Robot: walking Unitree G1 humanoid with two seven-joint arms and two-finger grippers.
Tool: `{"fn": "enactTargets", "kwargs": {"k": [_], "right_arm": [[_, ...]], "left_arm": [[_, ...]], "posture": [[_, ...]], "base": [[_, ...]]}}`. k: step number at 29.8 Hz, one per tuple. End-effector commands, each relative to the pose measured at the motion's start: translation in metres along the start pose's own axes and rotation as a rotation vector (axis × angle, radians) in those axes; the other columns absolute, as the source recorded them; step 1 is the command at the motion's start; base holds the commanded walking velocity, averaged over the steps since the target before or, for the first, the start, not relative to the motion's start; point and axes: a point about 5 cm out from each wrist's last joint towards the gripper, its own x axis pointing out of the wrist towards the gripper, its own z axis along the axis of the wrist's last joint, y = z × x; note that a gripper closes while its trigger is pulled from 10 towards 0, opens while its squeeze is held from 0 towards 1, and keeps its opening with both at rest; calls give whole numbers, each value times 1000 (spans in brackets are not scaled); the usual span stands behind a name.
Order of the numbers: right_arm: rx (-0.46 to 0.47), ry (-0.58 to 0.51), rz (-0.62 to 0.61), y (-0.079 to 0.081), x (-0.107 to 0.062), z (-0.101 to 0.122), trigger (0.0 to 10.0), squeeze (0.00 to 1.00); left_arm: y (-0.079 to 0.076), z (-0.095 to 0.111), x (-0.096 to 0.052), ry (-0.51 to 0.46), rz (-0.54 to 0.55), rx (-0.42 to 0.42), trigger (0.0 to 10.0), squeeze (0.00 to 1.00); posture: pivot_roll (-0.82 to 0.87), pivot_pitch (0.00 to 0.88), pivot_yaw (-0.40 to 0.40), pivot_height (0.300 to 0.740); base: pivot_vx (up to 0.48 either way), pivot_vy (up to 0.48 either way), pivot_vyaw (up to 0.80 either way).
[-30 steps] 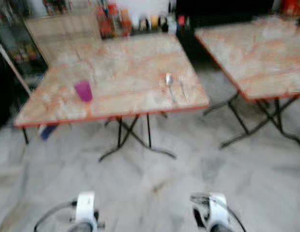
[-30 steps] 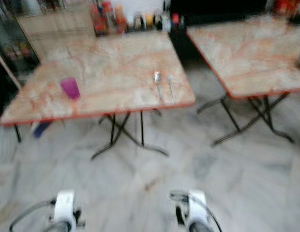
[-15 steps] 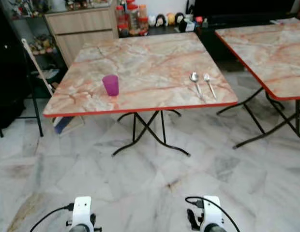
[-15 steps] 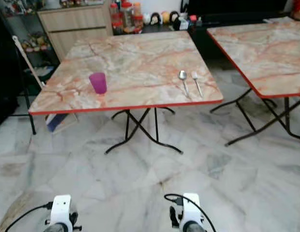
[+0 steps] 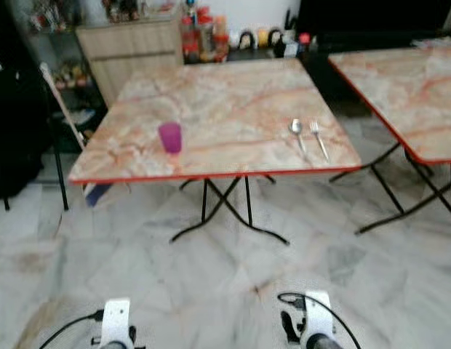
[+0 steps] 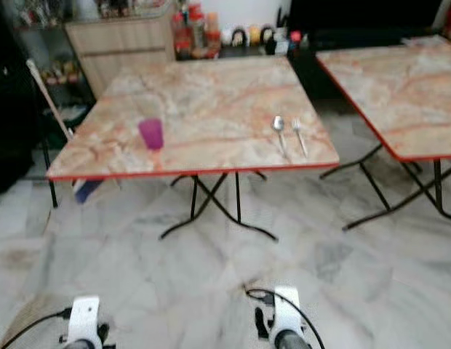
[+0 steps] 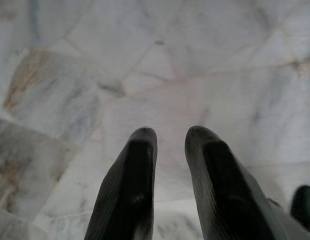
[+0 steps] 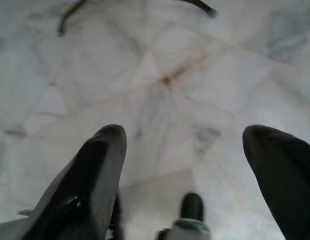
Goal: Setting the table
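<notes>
The left gripper (image 7: 165,145) is held low over the pale marble floor (image 5: 211,276), its two black fingers (image 7: 137,165) drawn close together with only a narrow gap between them and nothing gripped. The right gripper (image 8: 185,150) is likewise pointed down at the floor, but its fingers (image 8: 102,160) are spread wide, and nothing is carried between them either. Both wrists can be made out at the bottom of the head views, well short of the table (image 5: 225,94).

Ahead stands that folding table with a marbled top and a red edge. A purple cup (image 5: 169,137) is set near its front left side, upright. A spoon (image 5: 297,131) and a fork (image 5: 318,136) are laid side by side near the front right corner, just beside each other and well apart from the cup. A second table (image 5: 414,87) of the same kind is placed to the right. A wooden cabinet (image 5: 134,51) and a row of bottles and jars (image 5: 204,33) are seen behind.

The setting is judged to be partly done: cup and cutlery are already laid, while no plate or bowl is seen on the top. With both grippers empty, the next item has probably still to be fetched.
</notes>
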Motion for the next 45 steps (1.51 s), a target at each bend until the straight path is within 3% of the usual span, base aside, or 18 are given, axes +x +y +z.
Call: {"fn": "enactTargets", "kwargs": {"k": [1, 20, 24, 30, 34, 45], "right_arm": [[8, -17, 4, 5, 1, 3, 10000, 0], [23, -12, -3, 2, 0, 1, 10000, 0], [-19, -9, 21, 5, 0, -1, 10000, 0], [-67, -99, 55, 7, 0, 11, 10000, 0], [-135, -203, 69, -1, -3, 21, 10000, 0], [-186, -337, 61, -7, -9, 31, 10000, 0]], "left_arm": [[11, 2, 0, -7, 30, 9, 10000, 0], [10, 1, 0, -7, 38, -16, 10000, 0], [8, 2, 0, -6, 34, -22, 10000, 0], [4, 5, 1, -22, 15, -50, 10000, 0], [1, 5, 1, -22, 10, -44, 10000, 0], [-6, 8, 1, -41, -16, -41, 10000, 0]], "posture": [[57, 0, 71, 728], [67, 0, 55, 728], [64, 0, 53, 728], [61, 0, 54, 728], [34, 0, 65, 728], [13, 0, 74, 728]], "base": [[352, 0, 0], [350, 0, 0], [337, 0, 0], [52, 0, 0], [0, 0, 0], [0, 0, 0]]}}
